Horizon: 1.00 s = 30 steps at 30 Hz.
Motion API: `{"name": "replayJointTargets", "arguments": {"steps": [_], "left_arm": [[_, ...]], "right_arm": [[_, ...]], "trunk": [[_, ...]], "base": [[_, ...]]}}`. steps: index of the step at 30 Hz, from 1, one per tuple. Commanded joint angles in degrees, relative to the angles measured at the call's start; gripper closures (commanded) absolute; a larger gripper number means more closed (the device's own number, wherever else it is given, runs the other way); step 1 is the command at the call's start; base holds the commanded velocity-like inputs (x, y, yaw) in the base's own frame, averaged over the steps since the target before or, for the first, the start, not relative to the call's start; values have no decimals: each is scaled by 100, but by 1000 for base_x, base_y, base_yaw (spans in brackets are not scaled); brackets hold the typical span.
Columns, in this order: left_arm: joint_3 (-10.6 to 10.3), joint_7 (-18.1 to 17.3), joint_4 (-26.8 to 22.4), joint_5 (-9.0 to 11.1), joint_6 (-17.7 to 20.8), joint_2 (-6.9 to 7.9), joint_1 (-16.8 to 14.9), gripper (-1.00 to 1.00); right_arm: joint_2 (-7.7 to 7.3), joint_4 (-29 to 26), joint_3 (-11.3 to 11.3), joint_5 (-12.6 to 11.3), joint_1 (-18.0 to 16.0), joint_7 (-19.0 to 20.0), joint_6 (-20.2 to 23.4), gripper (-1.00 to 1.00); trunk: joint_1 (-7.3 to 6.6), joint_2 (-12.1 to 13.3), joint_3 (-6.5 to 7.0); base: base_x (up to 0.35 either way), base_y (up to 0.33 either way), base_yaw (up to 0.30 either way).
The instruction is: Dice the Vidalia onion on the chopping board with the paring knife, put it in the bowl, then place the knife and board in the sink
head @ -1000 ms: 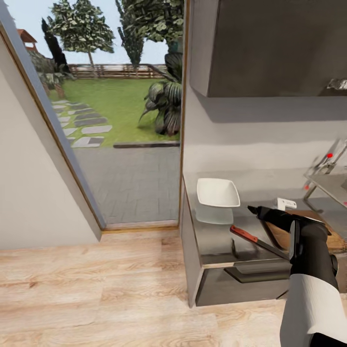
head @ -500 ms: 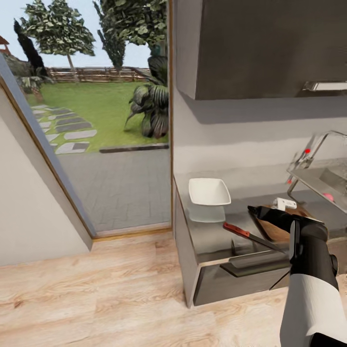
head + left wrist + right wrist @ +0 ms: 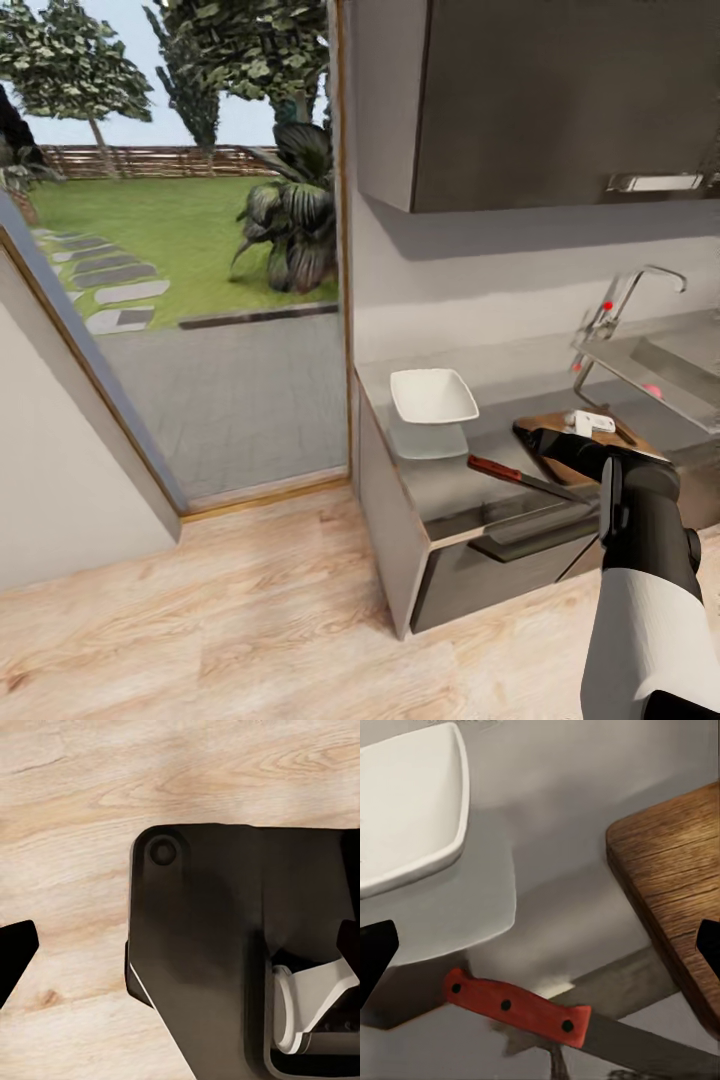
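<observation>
1. The counter point(image 3: 440, 485) ends beside an open doorway onto a garden, and its grey top carries most of the task's things.
2. The white bowl point(image 3: 433, 396) sits at the counter's far left end, near the wall, empty as far as I can see.
3. The paring knife point(image 3: 525, 479) lies flat on the counter toward five o'clock from the bowl, close to the front edge, its red handle nearer the bowl and its dark blade running away to the right.
4. The chopping board point(image 3: 560, 425) lies just right of the knife, partly hidden behind the right arm; a small white object point(image 3: 590, 422) rests on it.
5. The sink point(image 3: 668, 368) is at about two o'clock from the board, with its chrome tap point(image 3: 640, 285) rising behind it.
6. The Vidalia onion point(image 3: 652, 391) shows as a small pink ball in the sink's near part.
7. The right hand point(image 3: 532, 435) hovers over the counter between bowl and board, above the knife; its dark fingertips sit at opposite edges of the right wrist view, so it is spread wide and holds nothing.
8. From that wrist, the bowl point(image 3: 406, 806), the knife point(image 3: 521, 1009) and a corner of the board point(image 3: 679, 896) lie below, all apart from each other.
9. The left wrist looks down on the wooden floor point(image 3: 90, 802) and a dark part of the robot's body point(image 3: 217, 945); I cannot tell the left hand's state.
</observation>
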Motion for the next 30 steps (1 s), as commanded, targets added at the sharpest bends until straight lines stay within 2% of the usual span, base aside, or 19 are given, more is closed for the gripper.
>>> {"name": "replayJointTargets", "arguments": {"steps": [1, 30], "left_arm": [[-3, 0, -8, 7, -5, 0, 2, -100], [-2, 0, -8, 7, -5, 0, 2, -100]], "right_arm": [[3, -6, -9, 60, -7, 56, 15, -100], [-5, -6, -19, 69, -4, 56, 15, -100]], "trunk": [[4, -11, -5], [4, -11, 147]], "base": [[0, 296, -200], [0, 301, -194]]}}
